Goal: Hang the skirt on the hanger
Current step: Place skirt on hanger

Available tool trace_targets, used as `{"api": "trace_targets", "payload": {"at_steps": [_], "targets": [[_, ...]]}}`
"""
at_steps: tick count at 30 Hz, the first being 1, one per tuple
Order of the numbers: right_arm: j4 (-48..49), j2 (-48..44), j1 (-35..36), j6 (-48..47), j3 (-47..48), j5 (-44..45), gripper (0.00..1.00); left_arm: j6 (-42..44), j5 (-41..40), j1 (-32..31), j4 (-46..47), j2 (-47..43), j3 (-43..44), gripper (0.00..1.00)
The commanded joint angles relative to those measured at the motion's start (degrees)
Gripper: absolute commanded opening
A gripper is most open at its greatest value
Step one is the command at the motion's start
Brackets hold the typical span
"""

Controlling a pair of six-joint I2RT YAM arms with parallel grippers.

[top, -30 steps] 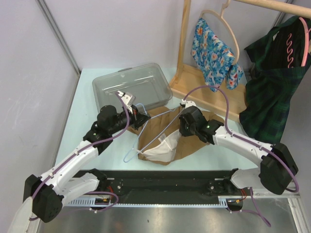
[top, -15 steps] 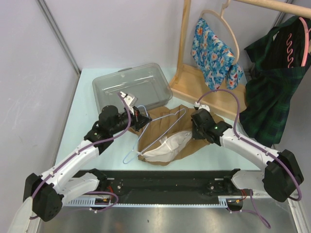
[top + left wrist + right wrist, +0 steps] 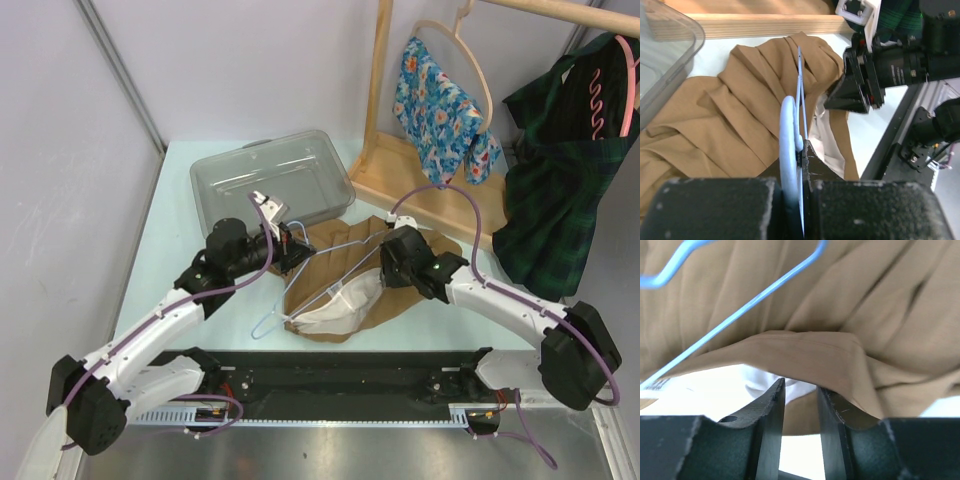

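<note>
Pale mint-green table [image 3: 170,230], closed in at the left and back by plain grey wall panels [image 3: 250,60]. Along the near edge, a black mounting rail [image 3: 330,375] carrying both arm bases, with a strip of brushed metal [image 3: 330,450] in front of it. At the back left, set at an angle, a clear plastic bin [image 3: 270,175].

At the back right, a wooden rack [image 3: 378,90] standing on the tabletop. Hung from its top bar:
- a blue floral garment [image 3: 435,105] on a round wooden hanger [image 3: 487,90]
- further right, a dark green plaid garment [image 3: 560,180] on a pink wavy hanger [image 3: 598,100]

Near the middle of the table, lying crumpled in loose folds: the tan skirt [image 3: 318,265], with its white lining [image 3: 335,305] turned out on the near side. Laid across it on a slant, the pale blue wire hanger [image 3: 788,135], its long side running over the cloth toward the right arm. Hard to tell whether any of the wire sits inside the waist.

Just left of the skirt, the left gripper [image 3: 801,155], closed tight with the hanger's hook pinched between its fingers. Over the skirt's right part, the right gripper [image 3: 800,386], held low with its fingers parted by a narrow gap and holding nothing. Its tips at a raised fold of the tan edge, white lining showing beyond them. Contact with the cloth impossible to judge.
</note>
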Motion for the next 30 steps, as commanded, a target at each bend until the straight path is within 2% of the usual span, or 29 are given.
{"api": "trace_targets", "payload": {"at_steps": [1, 8, 15, 17, 21, 25, 30], "targets": [[4.93, 1.25, 1.43, -0.82, -0.05, 0.25, 0.36, 1.47, -3.74, -0.45, -1.00, 0.46, 3.49, 0.00], [6.78, 1.42, 3.80, -2.75, 0.21, 2.62, 0.35, 1.29, -9.37, -0.89, -3.91, 1.60, 4.63, 0.00], [8.98, 0.28, 8.02, -16.53, 0.74, 2.71, 0.33, 1.64, -9.46, -0.97, -5.40, 2.66, 5.95, 0.00], [8.19, 1.15, 8.11, -17.95, 1.35, 3.15, 0.32, 1.73, -9.29, -1.06, -5.32, 2.83, 5.95, 0.00], [6.35, 2.91, 7.15, -17.26, 2.32, 5.08, 0.31, 1.82, -8.58, -1.15, -5.14, 2.92, 5.95, 0.00], [2.66, 4.76, 4.25, -11.56, 3.72, 2.89, 0.34, 1.82, -8.23, -1.68, -4.97, 3.01, 5.87, 0.00], [0.46, 4.32, 4.25, -6.81, 3.72, 1.92, 0.41, 1.91, -8.67, -2.03, -5.05, 2.66, 5.69, 0.00]]}}
